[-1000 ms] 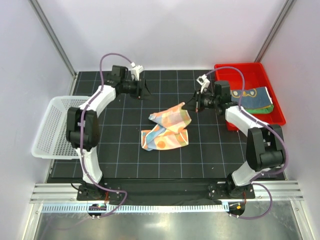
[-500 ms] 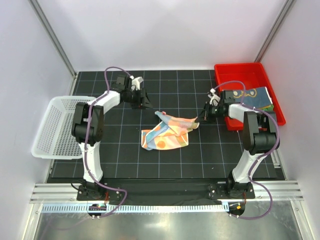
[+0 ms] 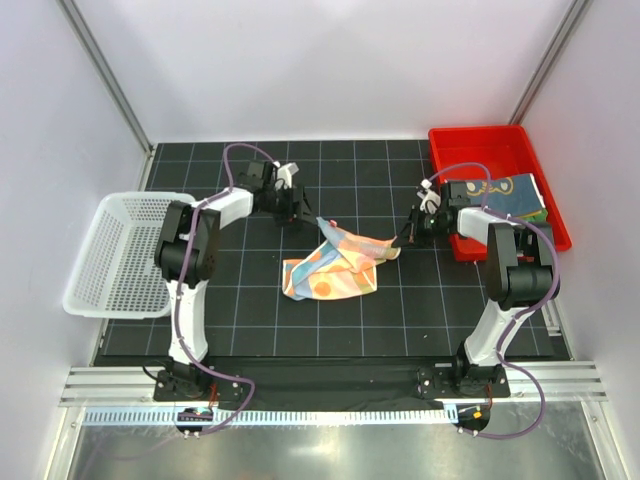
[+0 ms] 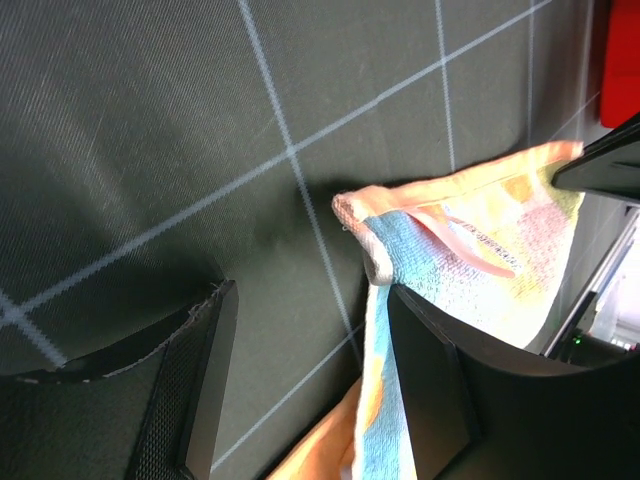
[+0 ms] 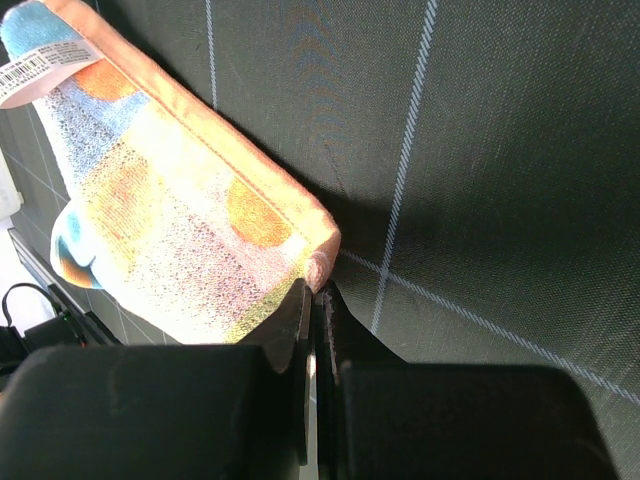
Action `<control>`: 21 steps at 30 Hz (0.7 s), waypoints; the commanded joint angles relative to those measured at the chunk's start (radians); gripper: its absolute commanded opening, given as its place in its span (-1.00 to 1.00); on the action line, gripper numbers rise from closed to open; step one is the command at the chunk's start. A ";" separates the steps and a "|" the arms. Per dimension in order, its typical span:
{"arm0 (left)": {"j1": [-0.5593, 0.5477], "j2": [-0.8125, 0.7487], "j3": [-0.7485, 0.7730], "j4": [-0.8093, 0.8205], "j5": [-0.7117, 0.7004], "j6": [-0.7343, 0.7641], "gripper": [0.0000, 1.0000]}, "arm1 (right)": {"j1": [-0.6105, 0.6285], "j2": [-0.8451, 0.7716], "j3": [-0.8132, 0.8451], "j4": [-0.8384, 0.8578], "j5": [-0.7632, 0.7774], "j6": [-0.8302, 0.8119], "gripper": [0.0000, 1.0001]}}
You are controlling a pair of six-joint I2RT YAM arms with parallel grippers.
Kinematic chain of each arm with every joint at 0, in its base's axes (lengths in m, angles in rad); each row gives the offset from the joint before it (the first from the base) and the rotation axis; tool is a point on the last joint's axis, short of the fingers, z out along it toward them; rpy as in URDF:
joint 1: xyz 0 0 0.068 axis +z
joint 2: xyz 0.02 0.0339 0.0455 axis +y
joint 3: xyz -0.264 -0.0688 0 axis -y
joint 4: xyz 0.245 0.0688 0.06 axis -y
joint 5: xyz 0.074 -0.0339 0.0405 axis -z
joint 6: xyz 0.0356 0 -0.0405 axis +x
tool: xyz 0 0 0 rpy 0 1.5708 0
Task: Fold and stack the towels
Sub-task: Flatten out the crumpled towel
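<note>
Top external view showed us little done: the patched towel (image 3: 335,268) lay rumpled, half doubled, on the surface (image 3: 250,320), one corner clamped in the right pincer (image 3: 405,238), the left pincer (image 3: 297,212) standing with fingers apart at the other corner. We saw the tiger towel (image 3: 500,188) and green towel (image 3: 522,217) waiting in the red bin (image 3: 470,140), and no towel in the white basket (image 3: 110,250).

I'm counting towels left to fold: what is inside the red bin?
A navy blue tiger towel lies in the red bin, a green towel edge showing beneath it. The right arm covers the bin's near-left corner, so anything there is hidden.
</note>
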 commanded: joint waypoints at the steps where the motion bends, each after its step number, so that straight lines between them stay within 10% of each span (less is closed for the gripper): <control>1: 0.007 0.005 0.033 0.100 0.041 -0.045 0.31 | 0.001 -0.031 0.025 -0.004 0.011 -0.014 -0.98; 21: -0.010 0.184 0.209 0.026 0.184 -0.145 0.17 | 0.003 -0.053 0.037 -0.011 0.021 -0.019 -0.97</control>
